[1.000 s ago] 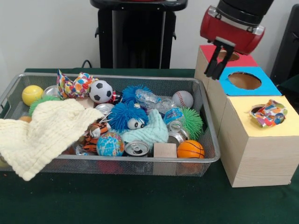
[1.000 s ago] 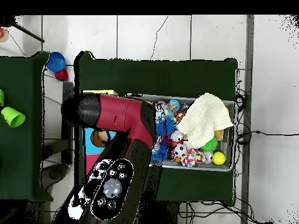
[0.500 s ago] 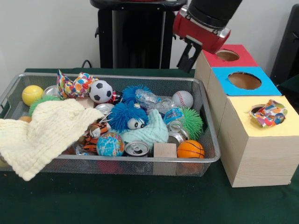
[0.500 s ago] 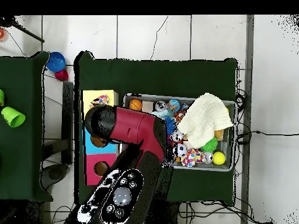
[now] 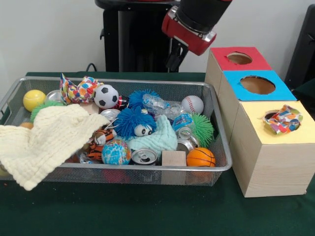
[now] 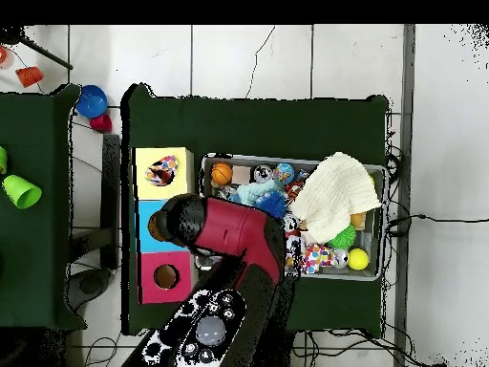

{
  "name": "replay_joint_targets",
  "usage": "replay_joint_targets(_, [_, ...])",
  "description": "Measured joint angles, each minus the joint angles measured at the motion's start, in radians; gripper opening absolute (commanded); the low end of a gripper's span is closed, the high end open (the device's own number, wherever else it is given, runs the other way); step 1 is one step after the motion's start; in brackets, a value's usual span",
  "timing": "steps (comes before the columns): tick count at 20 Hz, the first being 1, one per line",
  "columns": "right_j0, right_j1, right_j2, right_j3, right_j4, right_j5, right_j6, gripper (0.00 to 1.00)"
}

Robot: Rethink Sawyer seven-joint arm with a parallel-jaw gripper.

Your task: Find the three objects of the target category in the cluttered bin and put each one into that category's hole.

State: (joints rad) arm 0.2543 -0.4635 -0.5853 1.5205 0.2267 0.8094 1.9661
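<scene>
Gripper now leftward, over bin.

A table draped in dark green cloth carries two things: a wire mesh bin heaped with clutter, and a row of three wooden boxes topped yellow, blue and red, each with a round hole. In the front view the gripper hangs above the bin's far rim; the bin spreads below it and to its left, the boxes stand just beside the bin to its right.
</scene>
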Motion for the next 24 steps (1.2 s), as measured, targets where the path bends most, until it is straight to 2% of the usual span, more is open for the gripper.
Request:
replay_joint_targets(7, [-0.043,0.001,-0.001,0.045,-0.050,-0.142,0.000,0.00])
replay_joint_targets(11, [-0.100,0.006,-0.004,0.065,-0.116,-0.320,0.000,0.00])
replay_joint_targets(14, [-0.128,0.008,-0.004,0.065,-0.138,-0.377,0.000,0.00])
replay_joint_targets(18, [-0.166,0.009,-0.004,0.065,-0.164,-0.418,0.000,0.00])
replay_joint_targets(23, [-0.210,0.011,-0.004,0.065,-0.191,-0.422,0.000,0.00])
replay_joint_targets(24, [-0.222,0.013,-0.004,0.065,-0.206,-0.422,0.000,1.00])
